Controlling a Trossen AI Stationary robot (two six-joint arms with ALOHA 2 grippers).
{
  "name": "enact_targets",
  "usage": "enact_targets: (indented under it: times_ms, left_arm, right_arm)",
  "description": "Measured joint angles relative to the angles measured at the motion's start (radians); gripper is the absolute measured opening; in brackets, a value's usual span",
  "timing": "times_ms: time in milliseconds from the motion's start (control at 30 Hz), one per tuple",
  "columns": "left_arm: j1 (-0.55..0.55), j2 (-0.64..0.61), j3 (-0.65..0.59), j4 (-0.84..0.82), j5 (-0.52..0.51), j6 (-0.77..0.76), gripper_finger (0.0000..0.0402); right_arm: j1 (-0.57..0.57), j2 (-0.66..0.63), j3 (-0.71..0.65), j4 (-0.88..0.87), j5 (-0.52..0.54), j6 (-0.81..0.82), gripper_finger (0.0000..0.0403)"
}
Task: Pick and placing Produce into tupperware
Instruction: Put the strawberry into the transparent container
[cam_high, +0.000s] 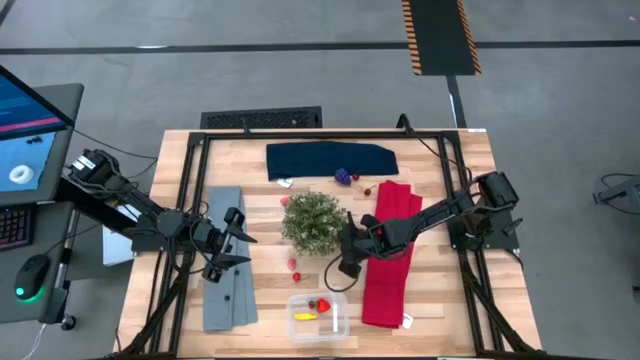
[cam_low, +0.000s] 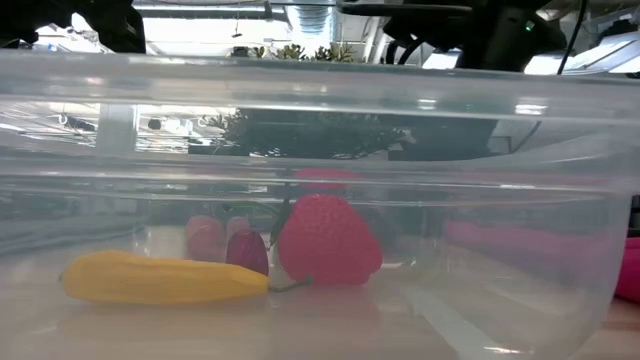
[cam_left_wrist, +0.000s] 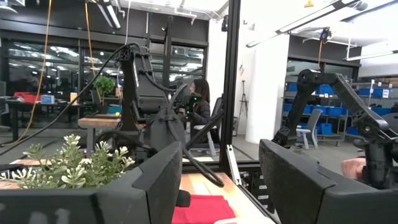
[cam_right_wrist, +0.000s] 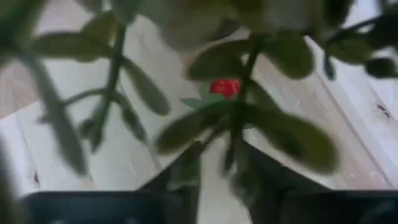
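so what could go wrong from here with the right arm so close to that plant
The right gripper sits right beside the green plant, whose leaves fill its wrist view and half hide the red berry; a reach could miss or snag the foliage. Two small red pieces lie on the table between plant and tupperware, so a low sweep might knock them away. The left gripper, open by the grey cloth, could crowd the same space.

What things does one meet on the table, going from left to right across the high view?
Grey cloth → left hand → green plant → right hand → red cloth.
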Motion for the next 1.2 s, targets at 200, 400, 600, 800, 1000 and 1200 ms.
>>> enact_targets:
  times_ms: [200,400,600,800,1000,1200]
  left_arm:
    - [0.0,0.0,0.0,0.0,0.0,0.0,0.0203]
    - [0.0,0.0,0.0,0.0,0.0,0.0,0.0203]
    - [0.0,0.0,0.0,0.001,0.0,0.0,0.0203]
    - [0.0,0.0,0.0,0.003,0.0,0.0,0.0203]
    - [0.0,0.0,0.0,0.003,0.0,0.0,0.0203]
    - [0.0,0.0,0.0,0.007,0.005,0.0,0.0203]
  right_arm:
    - [0.001,0.0,0.0,0.028,-0.032,0.046,0.0209]
    - [-0.001,0.0,0.0,0.065,-0.036,0.09,0.0207]
    - [-0.009,0.0,0.0,0.081,-0.02,0.127,0.0179]
    - [-0.009,0.0,0.0,0.08,-0.018,0.14,0.0165]
    - [-0.01,0.027,0.0,0.101,-0.018,0.147,0.0171]
    - [-0.021,0.067,0.008,0.108,-0.072,0.145,0.0168]
